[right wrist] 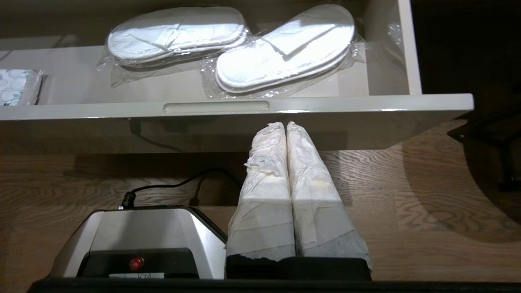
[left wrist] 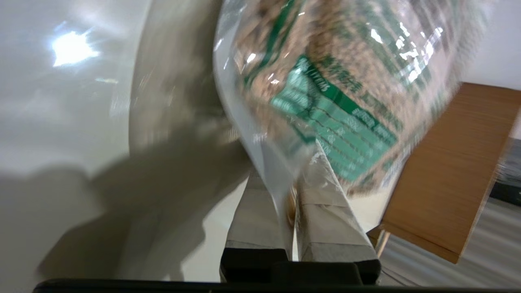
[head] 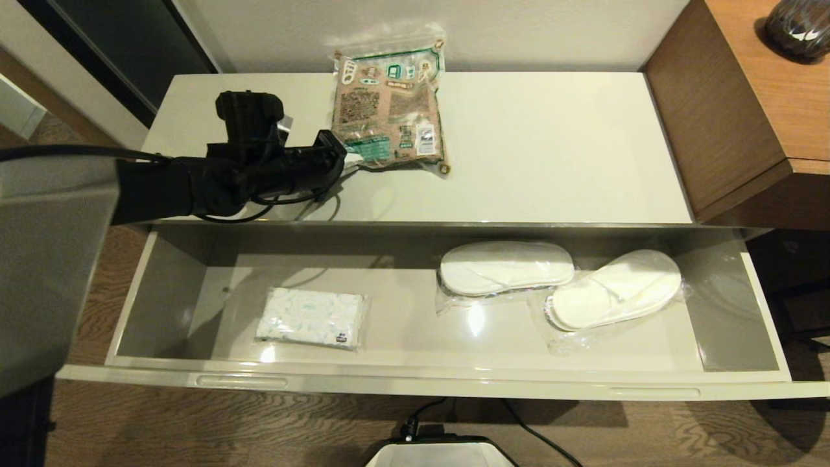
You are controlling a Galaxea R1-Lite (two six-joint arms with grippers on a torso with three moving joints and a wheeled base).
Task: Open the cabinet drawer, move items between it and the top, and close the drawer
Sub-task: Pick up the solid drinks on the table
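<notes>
The brown-and-green pouch (head: 389,107) leans tilted over the back of the cabinet top (head: 551,149), its upper end against the wall. My left gripper (head: 350,162) is shut on the pouch's clear near-left corner; in the left wrist view the pouch (left wrist: 325,81) rises from between the taped fingers (left wrist: 325,211). The drawer (head: 415,383) stands pulled out. Inside lie the tissue pack (head: 311,316) at left and two wrapped white slippers (head: 561,282) at right. My right gripper (right wrist: 285,124) hangs shut and empty below the drawer front (right wrist: 215,107), out of the head view.
A brown wooden desk (head: 746,97) with a dark vase (head: 797,26) adjoins the cabinet's right end. The robot base (right wrist: 138,240) and its cable lie on the wood floor under the drawer front. A dark doorway is at far left.
</notes>
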